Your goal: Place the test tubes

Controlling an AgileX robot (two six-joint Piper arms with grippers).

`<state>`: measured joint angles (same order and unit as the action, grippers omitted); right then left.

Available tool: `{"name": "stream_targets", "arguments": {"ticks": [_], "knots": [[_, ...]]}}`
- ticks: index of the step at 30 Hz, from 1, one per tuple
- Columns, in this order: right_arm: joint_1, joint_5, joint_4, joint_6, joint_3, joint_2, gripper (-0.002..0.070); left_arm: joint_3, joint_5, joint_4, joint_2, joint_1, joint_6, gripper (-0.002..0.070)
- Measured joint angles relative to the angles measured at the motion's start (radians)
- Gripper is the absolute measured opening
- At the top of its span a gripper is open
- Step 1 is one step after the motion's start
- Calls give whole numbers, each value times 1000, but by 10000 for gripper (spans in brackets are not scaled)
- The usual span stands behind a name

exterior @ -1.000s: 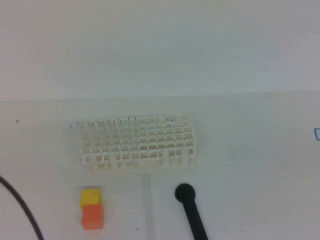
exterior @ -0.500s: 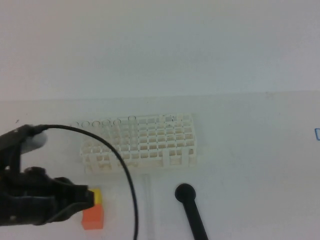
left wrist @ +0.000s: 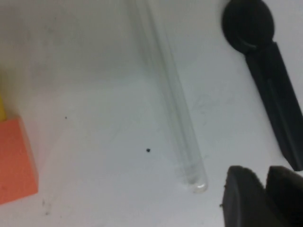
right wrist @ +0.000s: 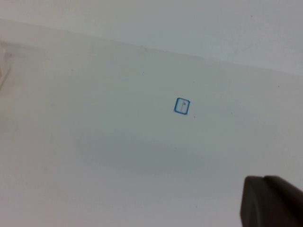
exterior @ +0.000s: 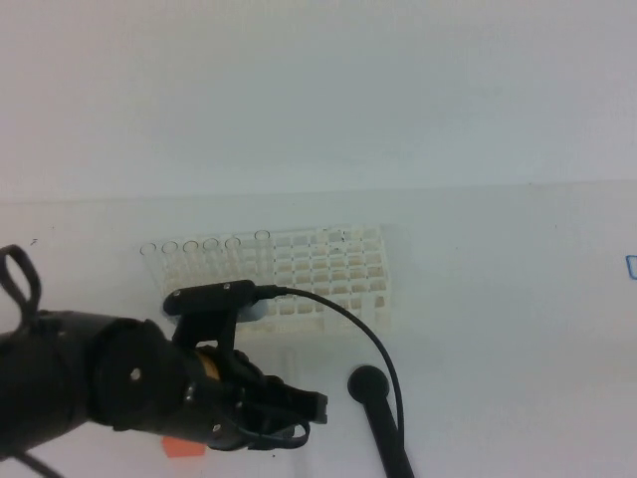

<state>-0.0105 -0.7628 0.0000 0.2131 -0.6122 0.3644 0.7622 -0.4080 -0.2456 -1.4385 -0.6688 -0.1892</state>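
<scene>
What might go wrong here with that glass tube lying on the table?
The test tube lies flat, so the left claw, right beside its rounded end, may set it rolling. The black spoon close by might get bumped. The right claw hangs above the table near a blue mark, posing little risk.

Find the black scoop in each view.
High view: black scoop at lower centre, just right of the left tool.
Left wrist view: the scoop lies beside the lying test tube.
Right wrist view: absent; only the right tool above the table.
Shared landmark: orange block, high and left wrist views.
</scene>
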Motion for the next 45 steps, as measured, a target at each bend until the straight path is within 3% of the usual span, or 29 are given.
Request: {"name": "stream_targets", "arguments": {"ticks": [6, 10, 23, 33, 41, 45], "knots": [[0, 0, 0, 0, 0, 0, -1, 73, -17, 4, -115, 0, -66, 312], [0, 0, 5, -4, 0, 0, -1, 106, -43, 6, -179, -4, -82, 368], [0, 0, 11, -7, 0, 0, -1, 109, -55, 23, -279, -15, -103, 381], [0, 0, 11, -7, 0, 0, -1, 118, -83, 291, -307, -97, -339, 381], [0, 0, 11, -7, 0, 0, -1, 124, -95, 358, -323, -99, -406, 377], [0, 0, 11, -7, 0, 0, -1, 124, -99, 367, -323, -99, -417, 333]]}}
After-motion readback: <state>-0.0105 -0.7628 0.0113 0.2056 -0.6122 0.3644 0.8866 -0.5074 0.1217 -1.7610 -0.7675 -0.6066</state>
